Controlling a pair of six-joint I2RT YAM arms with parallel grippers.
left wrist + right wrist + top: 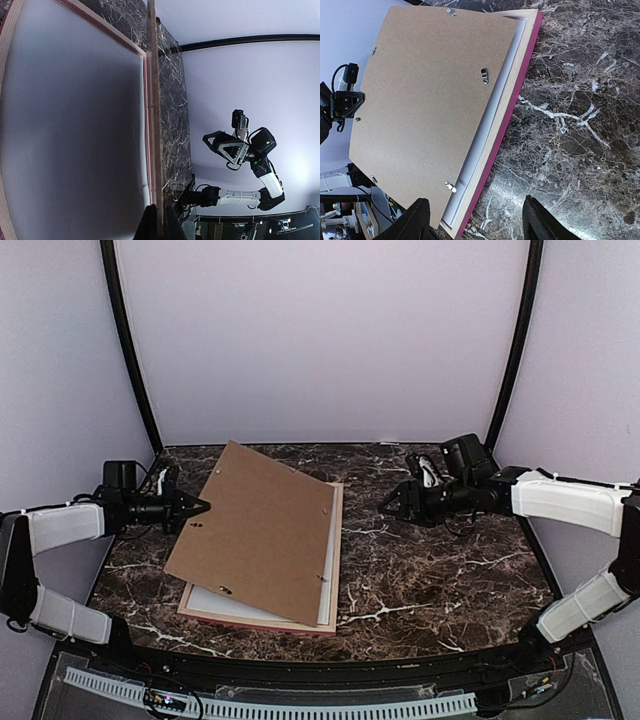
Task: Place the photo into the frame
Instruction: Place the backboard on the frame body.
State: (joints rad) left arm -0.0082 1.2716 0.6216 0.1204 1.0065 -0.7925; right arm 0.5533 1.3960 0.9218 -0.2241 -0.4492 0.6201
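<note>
The dark stone tabletop [440, 580] has white lines all over it. The two arms are fixed at its near edge, one on each side.

The frame [262, 623] lies flat on the tabletop, a bit left of the middle. Its thin rails are pink on the outside and light wood on the inside. Its near side runs roughly along the tabletop's near edge.

Inside the frame lies a plain white sheet that fills it from rail to rail. This looks like the photo [235, 603] with its white back up. None of its picture side shows.

A brown board [260, 530] covers most of the frame. It is tilted. Its right edge is down by the frame's right rail, and its left edge is up in the air. It is also turned a little, so its far corner sticks out past the frame. Small metal clips [484, 75] sit near its edges.

The left end effector [203, 507] is at the board's raised left edge. Its fingers are pressed together on that edge, pinching the brown board.

The right end effector [385, 505] is on the other side, off to the right of the frame and apart from it. It hangs above the tabletop. Its fingers are spread and nothing is between them.

Behind it all stand plain pale walls [320, 330].
</note>
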